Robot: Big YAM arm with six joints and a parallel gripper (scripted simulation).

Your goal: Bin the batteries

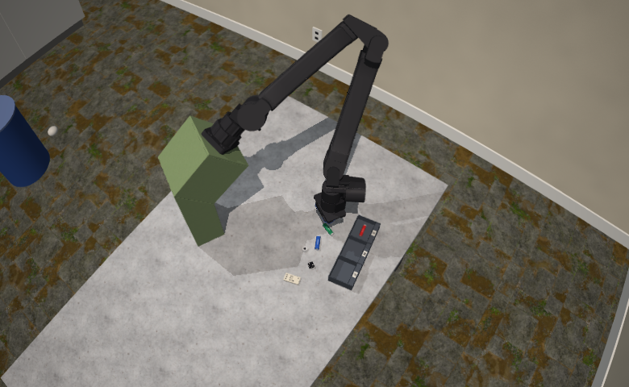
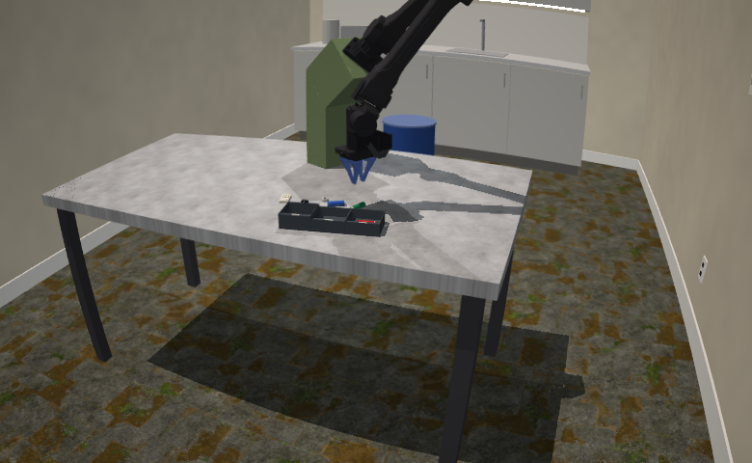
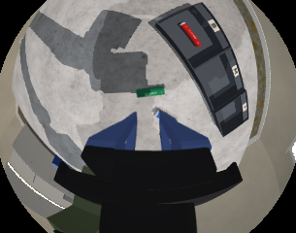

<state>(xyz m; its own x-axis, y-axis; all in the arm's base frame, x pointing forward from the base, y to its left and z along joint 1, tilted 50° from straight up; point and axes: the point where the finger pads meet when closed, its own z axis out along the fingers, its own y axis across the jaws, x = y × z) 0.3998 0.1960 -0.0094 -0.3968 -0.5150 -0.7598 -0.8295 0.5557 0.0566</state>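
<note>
A dark bin tray (image 1: 342, 282) (image 2: 328, 225) (image 3: 162, 29) with three compartments lies on the table (image 1: 164, 311) (image 2: 197, 172). Its labels are too small to read. A red battery (image 1: 362, 230) (image 2: 363, 220) (image 3: 190, 34) lies in the end compartment nearest the arm. A green battery (image 1: 327, 229) (image 2: 359, 204) (image 3: 150, 91) lies on the table beside that end. A blue battery (image 1: 317, 242) (image 2: 335, 203) lies a little further along. My gripper (image 2: 359, 178) (image 3: 148, 116) hangs above the table just behind the green battery. Its blue fingers stand slightly apart with nothing between them.
A small white piece (image 1: 304, 248), a small black piece (image 1: 310, 264) and a cream card (image 1: 291, 277) (image 2: 284, 198) lie near the tray. A tall green box (image 1: 197, 172) (image 2: 325, 109) stands at the arm's base. A blue barrel (image 1: 6, 139) (image 2: 409, 132) stands on the floor.
</note>
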